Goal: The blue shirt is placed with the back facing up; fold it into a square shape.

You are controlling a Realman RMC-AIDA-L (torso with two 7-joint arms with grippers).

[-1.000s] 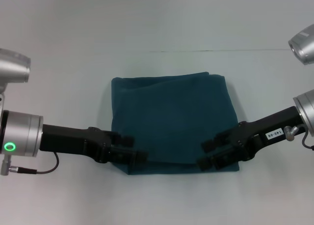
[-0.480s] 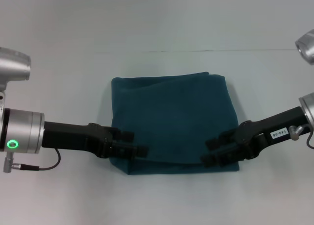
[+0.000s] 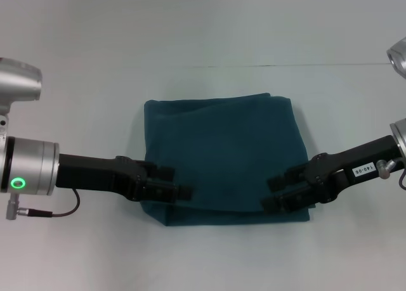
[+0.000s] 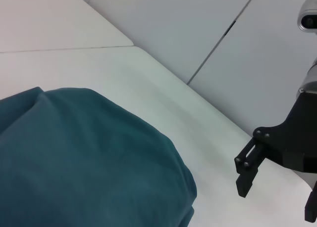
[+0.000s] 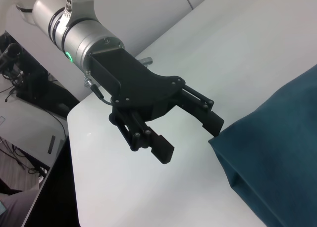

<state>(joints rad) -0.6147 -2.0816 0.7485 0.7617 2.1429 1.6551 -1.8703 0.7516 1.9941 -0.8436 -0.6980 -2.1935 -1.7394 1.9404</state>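
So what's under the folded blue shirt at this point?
The white table lies under the blue shirt. Its inner folded layers are covered. Left gripper and right gripper hover open at its near corners.

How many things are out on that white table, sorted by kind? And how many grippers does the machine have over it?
Shirts: 1, the folded blue shirt on the table.
Grippers: 2, the left gripper and the right gripper, both open at the shirt's near corners.
Total: 3.
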